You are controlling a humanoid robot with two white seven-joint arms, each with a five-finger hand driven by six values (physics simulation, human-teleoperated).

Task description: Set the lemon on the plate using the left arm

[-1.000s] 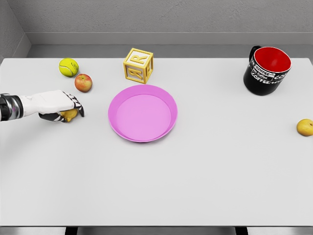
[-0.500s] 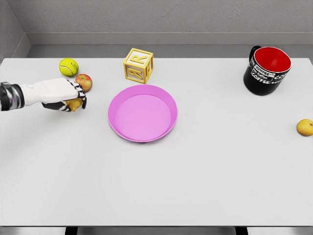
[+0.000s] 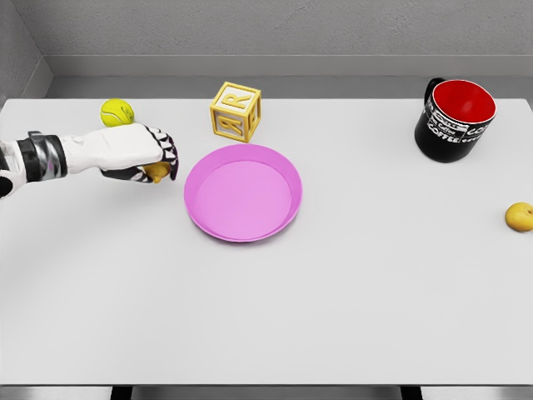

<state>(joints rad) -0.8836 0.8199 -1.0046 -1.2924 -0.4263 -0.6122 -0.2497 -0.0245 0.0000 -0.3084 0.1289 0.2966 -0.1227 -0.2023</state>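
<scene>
Where grey walls meet, white table [image 3: 333,317], pink plate [image 3: 242,192]

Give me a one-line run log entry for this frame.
phase: carry | left hand: shut on lemon | location: left of plate, not over it | right arm: out of view

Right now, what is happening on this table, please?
The robot's left hand holds a small yellow lemon in its curled fingers, just left of the round pink plate. The lemon is not over the plate yet. A yellow-green tennis ball, a yellow letter block and a black mug with red inside stand farther back.
</scene>
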